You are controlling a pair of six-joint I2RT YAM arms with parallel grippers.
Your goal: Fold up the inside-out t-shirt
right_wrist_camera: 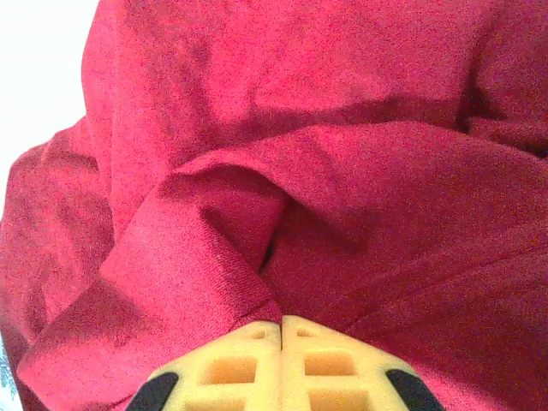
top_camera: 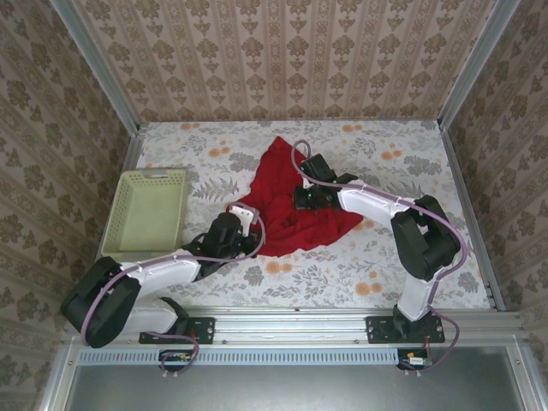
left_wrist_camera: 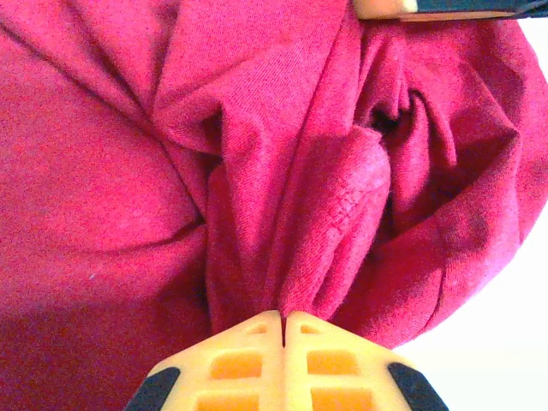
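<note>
The inside-out t-shirt [top_camera: 287,193] is plain red and lies bunched in a crumpled heap at the middle of the table. My left gripper [top_camera: 245,219] sits at the heap's near left edge. In the left wrist view that gripper [left_wrist_camera: 283,318] is shut, with a gathered fold of the red cloth [left_wrist_camera: 300,214] pinched between its yellow fingertips. My right gripper [top_camera: 306,197] is over the right side of the heap. In the right wrist view it [right_wrist_camera: 281,321] is shut too, nipping a folded edge of the shirt [right_wrist_camera: 214,257].
A pale green basket [top_camera: 145,214] stands on the flowered tablecloth left of the shirt, close to the left arm. Patterned walls close in the table on three sides. A piece of the other gripper [left_wrist_camera: 437,7] shows at the top edge of the left wrist view.
</note>
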